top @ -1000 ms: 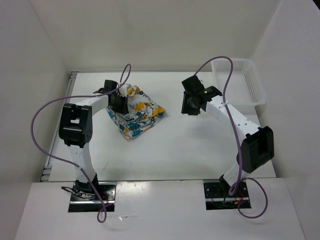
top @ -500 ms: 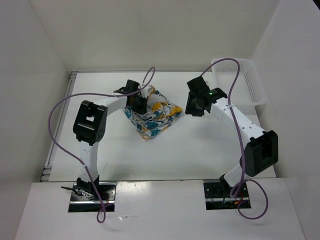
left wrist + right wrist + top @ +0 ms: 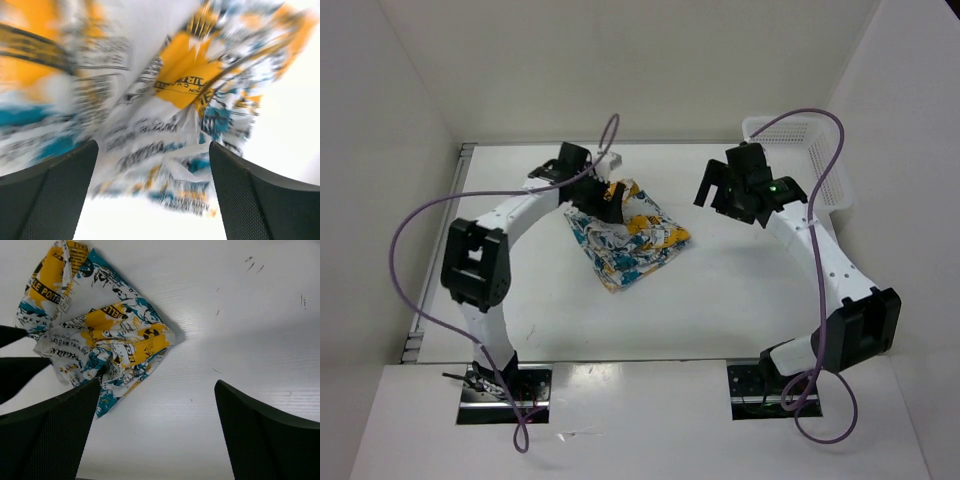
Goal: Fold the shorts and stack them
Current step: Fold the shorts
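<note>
The shorts [image 3: 625, 235] are left crumpled in a heap near the bench's far edge, left of centre. The left pincer [image 3: 610, 198] is spread wide just over them, the right pincer [image 3: 712, 188] wide and clear of them. Several layers could be caught if the heap were pinched blind: the left wrist view is blurred, while the outline is shown sharply by the right wrist view

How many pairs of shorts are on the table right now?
1. The shorts lie bunched left of centre on the table, right at the open left gripper. The heap's folds could hide a second pair; I can't tell.
</note>
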Robot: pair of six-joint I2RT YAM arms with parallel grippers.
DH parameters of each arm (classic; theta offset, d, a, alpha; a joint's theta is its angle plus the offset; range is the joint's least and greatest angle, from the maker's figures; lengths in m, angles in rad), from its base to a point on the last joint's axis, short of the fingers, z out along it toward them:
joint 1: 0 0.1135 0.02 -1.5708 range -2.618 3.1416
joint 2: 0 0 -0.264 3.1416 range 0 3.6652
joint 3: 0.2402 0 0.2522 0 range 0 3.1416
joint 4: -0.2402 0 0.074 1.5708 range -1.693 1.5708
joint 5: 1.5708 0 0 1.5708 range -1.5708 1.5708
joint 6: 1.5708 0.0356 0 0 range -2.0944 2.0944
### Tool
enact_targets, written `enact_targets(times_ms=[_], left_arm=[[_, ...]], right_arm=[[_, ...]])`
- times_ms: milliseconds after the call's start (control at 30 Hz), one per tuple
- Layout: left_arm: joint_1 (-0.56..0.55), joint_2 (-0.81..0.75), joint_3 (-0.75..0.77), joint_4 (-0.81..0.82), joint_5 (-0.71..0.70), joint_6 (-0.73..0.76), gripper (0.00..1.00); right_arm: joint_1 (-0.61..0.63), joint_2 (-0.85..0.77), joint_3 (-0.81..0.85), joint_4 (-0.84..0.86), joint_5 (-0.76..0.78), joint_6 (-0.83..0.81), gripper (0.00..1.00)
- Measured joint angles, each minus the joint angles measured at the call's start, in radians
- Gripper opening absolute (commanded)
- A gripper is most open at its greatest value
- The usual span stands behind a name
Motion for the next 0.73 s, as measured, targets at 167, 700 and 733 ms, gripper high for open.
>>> enact_targets(times_ms=[167,700,733], left_arm=[[0.071,-0.26,0.006,0.011,0.005,-0.001,0.99],[0.431,-0.676,-0.183,0.066,-0.013,-0.002,0.99],[0.432,-0.677,-0.189,0.066,-0.014,-0.002,0.99]], right_arm=[[-0.01,-0.042,-0.002,0.027,0.013,-0.001,1.0],[-0.056,-0.156,-0.06,0.034,0.126,0.016,1.0],[-0.056,-0.167,-0.062,0.034,0.13,0.017,1.0]])
